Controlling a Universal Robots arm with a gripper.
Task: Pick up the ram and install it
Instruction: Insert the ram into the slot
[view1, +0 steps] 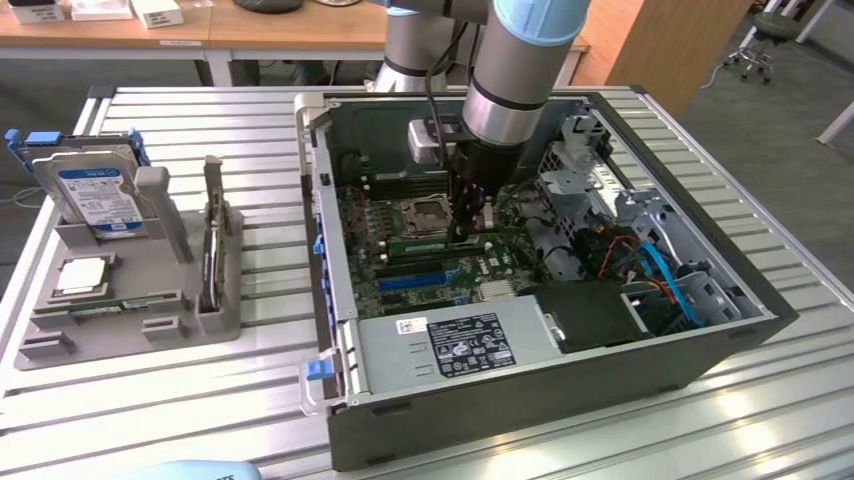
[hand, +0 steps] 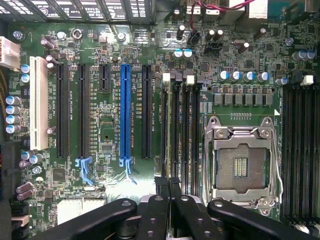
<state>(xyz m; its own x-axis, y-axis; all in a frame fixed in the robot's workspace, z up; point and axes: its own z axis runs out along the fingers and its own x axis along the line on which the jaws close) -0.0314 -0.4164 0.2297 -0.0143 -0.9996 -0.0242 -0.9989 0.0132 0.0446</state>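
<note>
My gripper (view1: 462, 238) reaches down into the open computer case (view1: 747, 330), right beside the empty processor socket (view1: 427, 213). Its fingers are shut on the ram (view1: 505, 237), a thin green stick standing on edge along the memory slots. In the wrist view the closed fingertips (hand: 168, 182) sit over the dark memory slots (hand: 179, 130) next to the socket (hand: 243, 160), and the ram appears only as a thin edge (hand: 165, 130). A second, similar green stick (view1: 110, 306) lies in the grey tray (view1: 200, 320) on the exterior view's left.
The tray also holds a blue-labelled hard drive (view1: 96, 195) and a square silver chip (view1: 83, 275). A power supply (view1: 454, 345) fills the case's near end; drive cages and cables (view1: 641, 260) crowd the exterior view's right. Expansion slots (hand: 125, 110) lie beside the memory slots.
</note>
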